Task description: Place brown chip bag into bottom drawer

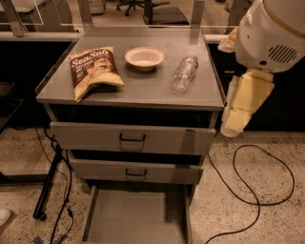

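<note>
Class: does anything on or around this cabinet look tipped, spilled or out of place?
The clear bottle lies on its side right of the bowl. Nothing spilled. The gripper hangs right of the cabinet.

Speckled terrazzo floor (281, 224), blk cable (259, 205) looped below gripper (232, 126); chair legs (143, 5) far back-left, dim warm light.

- "Sea Salt", in white lettering, runs across the upper face of the brown chip bag (95, 70), which lies on the left side of the grey cabinet top (152, 93). It is the only wording that can be read.
- Any label on the clear plastic bottle (184, 73) cannot be made out.
- The gripper (233, 125) hangs just off the cabinet's right edge.
</note>
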You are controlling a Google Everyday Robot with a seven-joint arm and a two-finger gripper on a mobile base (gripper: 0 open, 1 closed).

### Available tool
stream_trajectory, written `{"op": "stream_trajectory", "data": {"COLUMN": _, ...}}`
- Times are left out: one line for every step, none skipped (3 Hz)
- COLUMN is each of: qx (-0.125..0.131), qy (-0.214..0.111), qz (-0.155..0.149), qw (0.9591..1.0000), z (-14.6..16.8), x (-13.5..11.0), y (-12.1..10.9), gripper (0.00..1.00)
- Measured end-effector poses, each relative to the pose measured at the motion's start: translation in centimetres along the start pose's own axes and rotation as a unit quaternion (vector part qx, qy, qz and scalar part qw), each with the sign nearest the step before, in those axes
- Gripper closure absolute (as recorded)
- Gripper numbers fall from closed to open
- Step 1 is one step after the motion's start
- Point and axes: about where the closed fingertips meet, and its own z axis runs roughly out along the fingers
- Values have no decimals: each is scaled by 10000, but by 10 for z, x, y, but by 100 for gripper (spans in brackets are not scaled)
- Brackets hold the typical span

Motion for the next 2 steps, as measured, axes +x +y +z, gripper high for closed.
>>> {"op": "stream_trajectory", "data": {"qx": 121, "qy": -435, "qz": -368, "qw": 9983, "z": 17, "x": -51, "y": -17, "gripper": 0}}
{"op": "stream_trajectory", "data": {"qx": 93, "qy": -706, "qz": -697, "qw": 9950, "z": 48, "x": -101, "y": -42, "gripper": 0}}
